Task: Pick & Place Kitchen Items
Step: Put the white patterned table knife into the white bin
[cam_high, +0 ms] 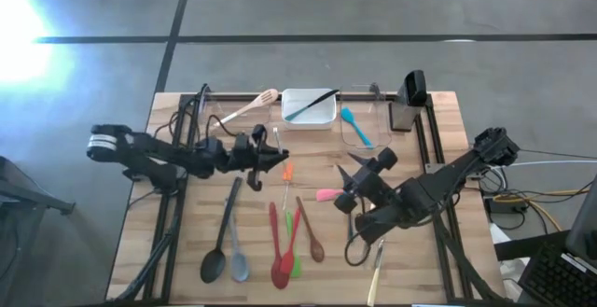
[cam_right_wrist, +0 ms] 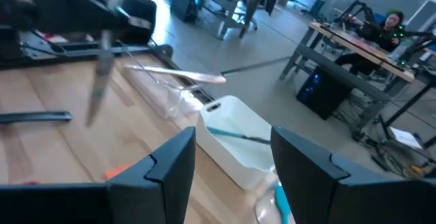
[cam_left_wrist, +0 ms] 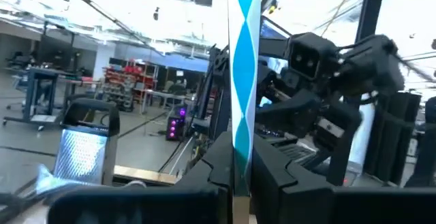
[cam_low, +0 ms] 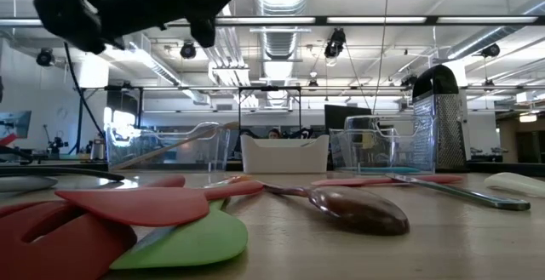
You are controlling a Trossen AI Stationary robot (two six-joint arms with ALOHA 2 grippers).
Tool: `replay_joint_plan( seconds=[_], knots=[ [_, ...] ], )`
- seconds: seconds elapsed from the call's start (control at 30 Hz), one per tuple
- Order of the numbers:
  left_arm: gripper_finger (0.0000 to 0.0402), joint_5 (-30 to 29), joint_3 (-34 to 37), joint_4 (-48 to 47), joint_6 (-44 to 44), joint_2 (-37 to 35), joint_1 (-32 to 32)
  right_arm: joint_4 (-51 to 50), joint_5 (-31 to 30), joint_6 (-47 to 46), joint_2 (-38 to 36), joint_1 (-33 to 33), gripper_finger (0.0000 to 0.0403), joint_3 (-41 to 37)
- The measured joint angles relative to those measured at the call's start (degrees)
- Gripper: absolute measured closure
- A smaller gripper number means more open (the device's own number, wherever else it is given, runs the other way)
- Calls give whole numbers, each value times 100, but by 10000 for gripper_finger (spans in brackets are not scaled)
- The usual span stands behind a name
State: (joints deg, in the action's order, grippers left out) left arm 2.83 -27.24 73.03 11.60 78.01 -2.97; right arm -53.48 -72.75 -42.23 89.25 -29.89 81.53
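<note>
My left gripper [cam_high: 276,154] hovers over the table's middle left, shut on a slim utensil [cam_left_wrist: 244,60]. The utensil looks blue in the left wrist view and grey in the right wrist view [cam_right_wrist: 101,81]. My right gripper [cam_high: 360,169] is open above the table's middle right, with nothing between its fingers [cam_right_wrist: 235,169], and it points toward the white tub [cam_right_wrist: 235,142]. Several spoons and spatulas lie flat on the table: a black spoon [cam_high: 220,242], a grey spoon [cam_high: 237,251], red spoons [cam_high: 279,251], a green spatula [cam_high: 295,256], a brown spoon [cam_high: 312,232] and a pink spatula [cam_high: 326,195]. My left gripper pinches the slim utensil between its two fingers, part way along its length [cam_left_wrist: 240,163]. The fingers come roughly level from the table's left side and lie across the utensil. It stands upright in the hold, and its lower end [cam_right_wrist: 92,115] hangs clear of the table.
Along the far edge stand a clear tub with a wooden spoon [cam_high: 254,106], the white tub [cam_high: 308,111] holding a dark utensil, a clear tub with a blue spatula [cam_high: 354,125] and a metal grater [cam_high: 406,109]. A cream-handled piece of cutlery [cam_high: 376,272] lies near the front edge.
</note>
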Motion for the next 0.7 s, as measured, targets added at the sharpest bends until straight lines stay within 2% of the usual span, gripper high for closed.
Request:
replay_joint_plan(
  seconds=[0.13,0.37,0.53,0.7],
  knots=[
    [377,-106,-521,73,0,443,-54,804,79,653,0,98,219,-66],
    [377,-1099,-1586,18,-94,1148,-54,1496,72,886,0,129,220,-194],
    [377,-1528,-2124,-767,-397,1479,-47,1915,70,1160,-1,145,218,-93],
    [377,-1648,-2514,-936,-636,1841,-35,2489,96,1739,-28,287,218,55]
  ],
)
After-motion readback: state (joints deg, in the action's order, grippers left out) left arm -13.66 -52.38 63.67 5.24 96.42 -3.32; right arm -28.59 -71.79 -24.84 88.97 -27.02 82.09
